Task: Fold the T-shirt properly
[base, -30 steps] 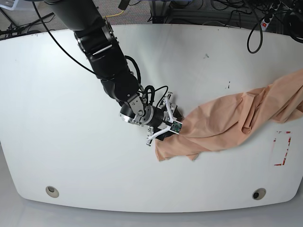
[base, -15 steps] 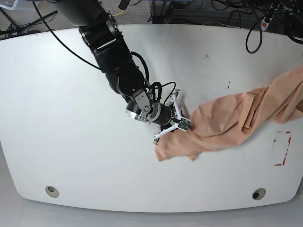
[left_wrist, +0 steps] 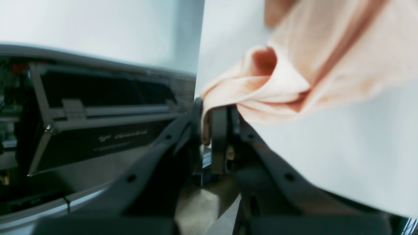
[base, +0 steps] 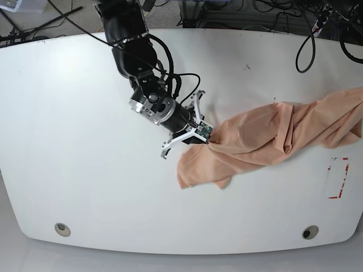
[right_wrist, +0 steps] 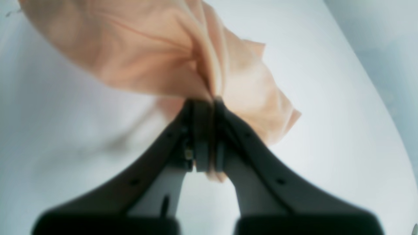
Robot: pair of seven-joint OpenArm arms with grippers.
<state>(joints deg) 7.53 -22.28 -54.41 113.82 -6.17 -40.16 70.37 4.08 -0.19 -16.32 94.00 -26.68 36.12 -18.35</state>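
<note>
Here the T-shirt (base: 266, 141) lies stretched in a twisted, wrinkled band across the right half of the white desk (base: 85, 158), running from the frame's centre out past the right edge. Its lower left end hangs in a loose flap just below the centre. The right tool (base: 201, 139), on the black arm reaching down from the upper left of the base view, is closed tight on a bunched fold of the shirt near that end; its wrist view shows the cloth pinched between the dark fingers (right_wrist: 202, 137). The left tool (left_wrist: 209, 130) is likewise clamped on a fold of the peach fabric (left_wrist: 294, 78), seen only in its own wrist view, at the desk's edge.
</note>
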